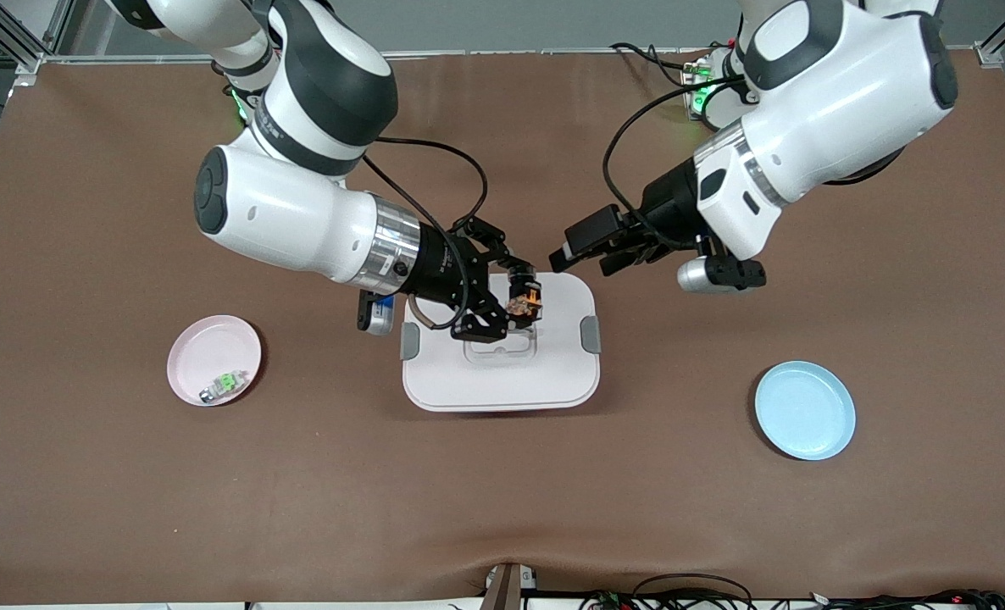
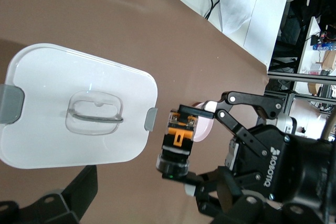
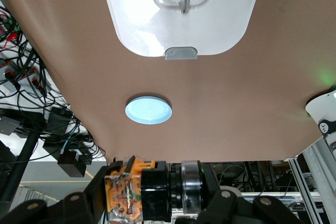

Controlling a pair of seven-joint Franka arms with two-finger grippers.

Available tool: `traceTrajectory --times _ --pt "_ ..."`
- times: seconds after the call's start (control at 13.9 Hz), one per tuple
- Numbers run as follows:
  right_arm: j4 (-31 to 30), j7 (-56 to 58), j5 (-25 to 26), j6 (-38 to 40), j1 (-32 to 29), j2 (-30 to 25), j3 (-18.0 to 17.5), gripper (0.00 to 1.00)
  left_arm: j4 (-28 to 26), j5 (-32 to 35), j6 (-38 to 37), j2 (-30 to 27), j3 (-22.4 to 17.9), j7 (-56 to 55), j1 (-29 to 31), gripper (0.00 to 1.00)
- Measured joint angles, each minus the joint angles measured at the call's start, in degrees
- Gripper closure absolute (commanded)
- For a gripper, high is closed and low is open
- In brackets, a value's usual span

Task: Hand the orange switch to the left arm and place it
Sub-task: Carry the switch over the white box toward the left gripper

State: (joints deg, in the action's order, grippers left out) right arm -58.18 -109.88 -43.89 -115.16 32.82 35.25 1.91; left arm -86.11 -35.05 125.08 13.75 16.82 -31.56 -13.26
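My right gripper [image 1: 519, 307] is shut on the orange switch [image 1: 526, 300], a small black block with orange parts, and holds it above the white box [image 1: 502, 381], over the lid's far part near the clear handle. The switch also fills the right wrist view [image 3: 136, 190], between the jaws of the right gripper [image 3: 152, 198]. My left gripper [image 1: 585, 254] is open and empty, in the air over the box's far corner, facing the switch. The left wrist view shows the switch [image 2: 178, 140], the box [image 2: 79, 103] and one of its own fingers [image 2: 79, 192].
A pink plate [image 1: 214, 360] with a small green-and-silver component [image 1: 221, 385] lies toward the right arm's end. A blue plate [image 1: 805, 410] lies toward the left arm's end and also shows in the right wrist view [image 3: 148, 109]. Brown mat covers the table.
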Motion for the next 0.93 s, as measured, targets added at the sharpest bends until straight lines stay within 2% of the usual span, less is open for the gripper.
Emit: traceTrajectory --times 0.29,0.93 --pt "0.90 -1.34 -0.02 -0.90 0.15 0.01 -0.93 1.00 -0.05 0.00 3.87 2.27 0.02 0.00 -2.03 0.00" --pt "1.53 -3.05 -0.03 -3.48 0.34 0.26 -2.05 1.00 -0.03 0.89 5.42 3.50 0.02 0.30 -3.44 0.00"
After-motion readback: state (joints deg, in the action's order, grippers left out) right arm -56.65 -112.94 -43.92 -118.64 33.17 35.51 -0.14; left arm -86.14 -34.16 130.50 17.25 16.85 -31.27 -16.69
